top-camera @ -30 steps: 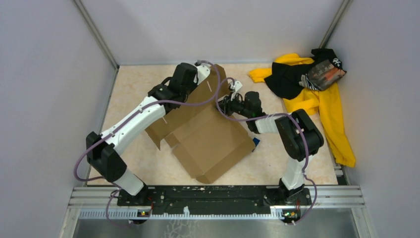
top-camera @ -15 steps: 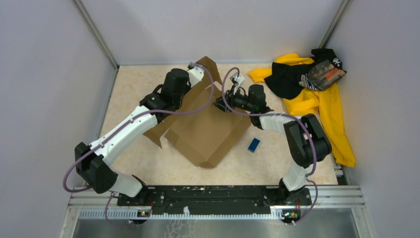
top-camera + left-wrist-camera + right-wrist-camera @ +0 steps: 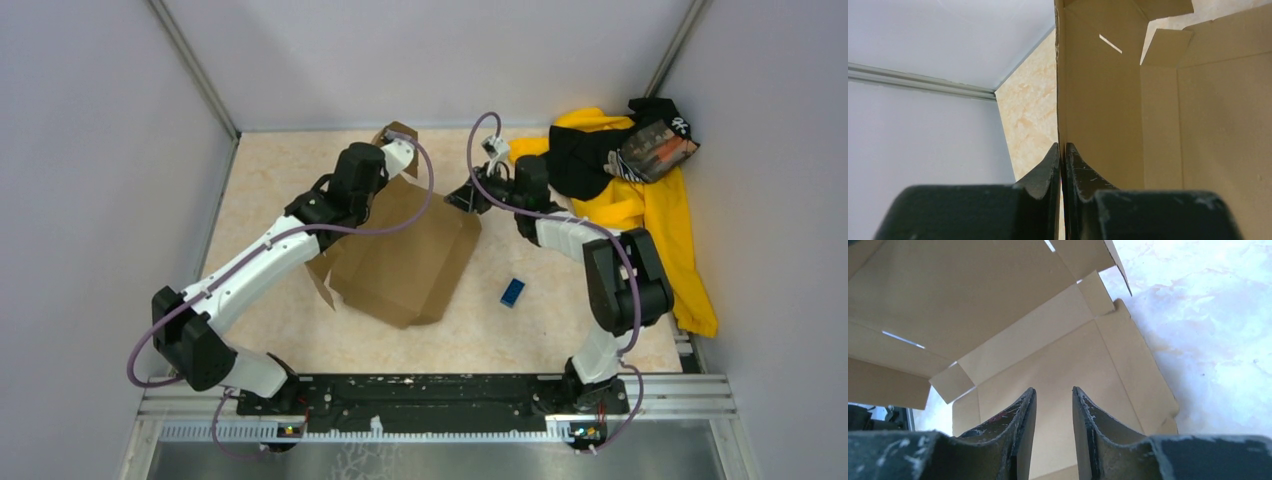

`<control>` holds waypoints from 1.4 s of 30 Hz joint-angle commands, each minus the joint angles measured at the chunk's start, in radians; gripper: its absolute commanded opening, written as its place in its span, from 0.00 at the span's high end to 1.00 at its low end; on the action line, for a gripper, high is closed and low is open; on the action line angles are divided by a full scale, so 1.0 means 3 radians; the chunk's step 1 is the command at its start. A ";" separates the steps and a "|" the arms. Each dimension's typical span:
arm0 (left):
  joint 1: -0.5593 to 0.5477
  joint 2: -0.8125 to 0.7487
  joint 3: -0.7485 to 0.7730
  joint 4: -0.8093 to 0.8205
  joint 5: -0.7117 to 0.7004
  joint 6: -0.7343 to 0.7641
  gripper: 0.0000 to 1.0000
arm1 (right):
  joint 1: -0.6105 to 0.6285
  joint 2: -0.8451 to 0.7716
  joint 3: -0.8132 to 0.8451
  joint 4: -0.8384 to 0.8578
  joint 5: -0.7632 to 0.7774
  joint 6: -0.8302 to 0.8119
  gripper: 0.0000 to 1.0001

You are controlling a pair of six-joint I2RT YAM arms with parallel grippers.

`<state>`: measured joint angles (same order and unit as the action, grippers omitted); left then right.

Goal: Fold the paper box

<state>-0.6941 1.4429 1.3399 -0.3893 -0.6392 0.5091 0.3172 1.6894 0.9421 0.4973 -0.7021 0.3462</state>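
Since a second ago the plain brown cardboard paper box (image 3: 405, 262) has slid left on the beige marbled desk (image 3: 262, 180). The right gripper (image 3: 1053, 396) has drawn back, jaws apart and empty. Meanwhile the left gripper (image 3: 1062, 151) pinches one wall's edge, likely to stand it upright for folding.

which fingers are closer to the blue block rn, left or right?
Right. Right fingers hang open over the paper box's far-right corner, beyond the blue block. Left fingers pinch the box's far flap, farther away.
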 commanded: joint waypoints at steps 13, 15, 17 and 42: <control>-0.0064 0.0024 -0.0051 0.0037 0.0157 -0.0091 0.89 | -0.0013 0.1127 0.1289 -0.0764 -0.0169 0.0337 0.79; -0.0069 0.0013 -0.0061 0.0035 0.0204 -0.0097 0.89 | -0.0012 0.1263 0.1366 -0.0771 -0.0176 0.0387 0.79; -0.0074 -0.0014 -0.0086 0.0044 0.0260 -0.0108 0.89 | -0.0014 0.1409 0.1463 -0.0790 -0.0188 0.0448 0.79; -0.0069 -0.0185 -0.0138 -0.0159 0.0711 -0.0361 0.90 | 0.0011 0.1739 0.1676 -0.1723 0.0633 -0.0101 0.86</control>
<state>-0.7074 1.4254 1.2976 -0.4065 -0.4843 0.4416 0.3218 2.2135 1.4368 0.0486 -0.6228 0.3710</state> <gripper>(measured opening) 0.105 0.145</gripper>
